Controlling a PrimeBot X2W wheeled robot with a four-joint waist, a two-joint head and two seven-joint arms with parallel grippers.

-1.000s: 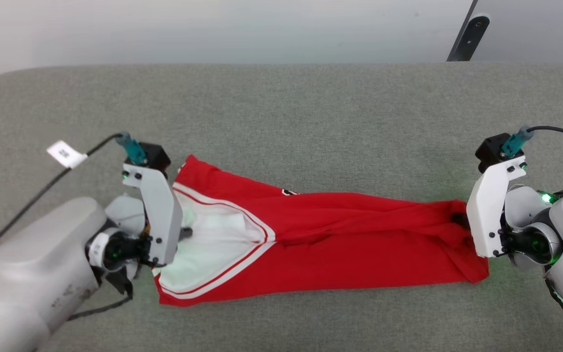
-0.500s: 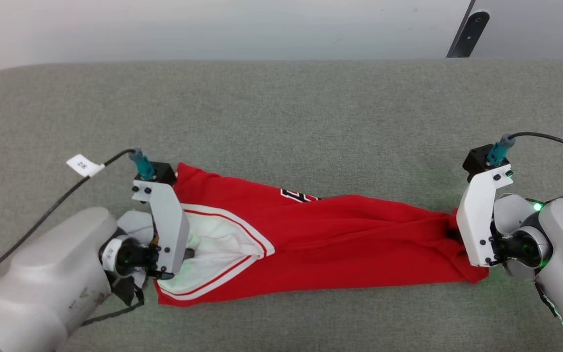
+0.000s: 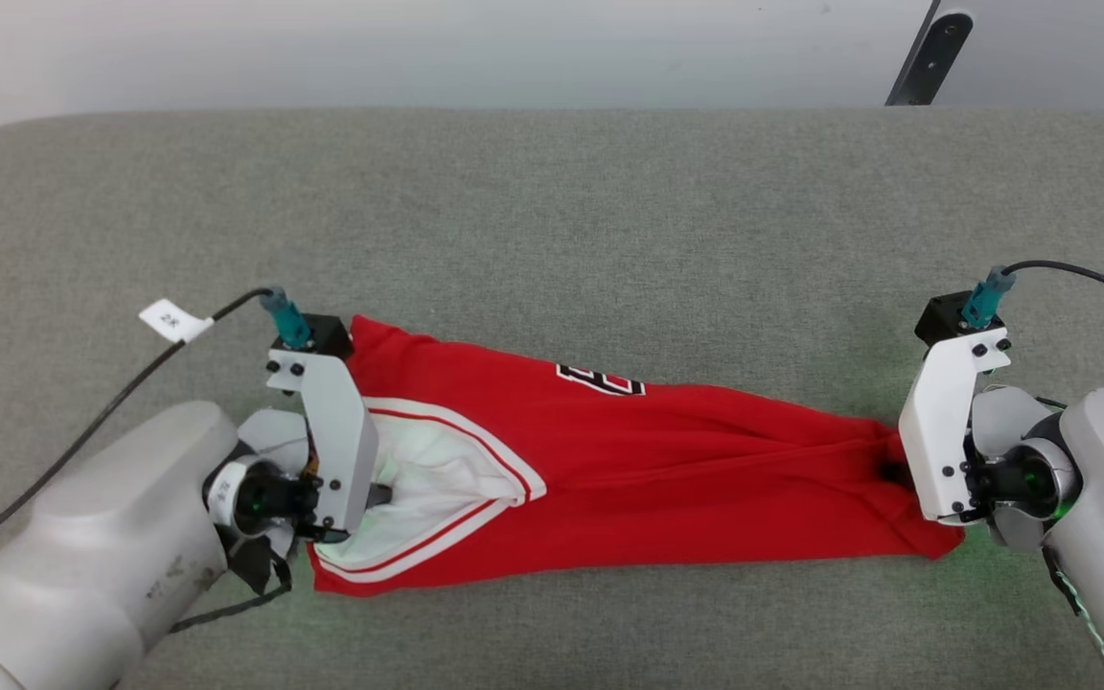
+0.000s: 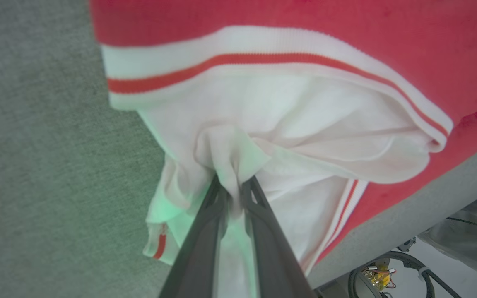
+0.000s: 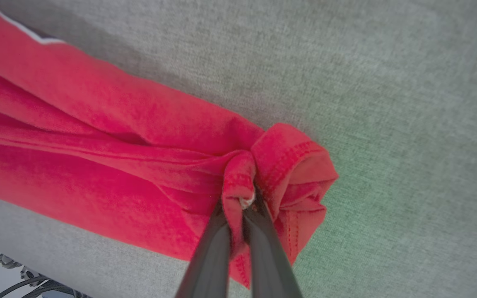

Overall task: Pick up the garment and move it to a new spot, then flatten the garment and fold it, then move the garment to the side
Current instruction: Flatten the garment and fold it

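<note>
The grey padded surface [image 3: 552, 211] carries the garment [image 3: 686, 479], stretched left to right near the front edge. My left end effector [image 4: 233, 188] has its fingers nearly together with bunched white fabric between them. My right end effector [image 5: 240, 205] pinches the red hem tight. A tagged cable [image 3: 173, 321] trails from my left wrist, and a dark post [image 3: 935, 53] stands beyond the far edge.

light: bright, even | shadows: faint, soft | tint: green glow on garment [image 4: 288, 120], table [image 5: 387, 82] | wrist views: slightly blurred
</note>
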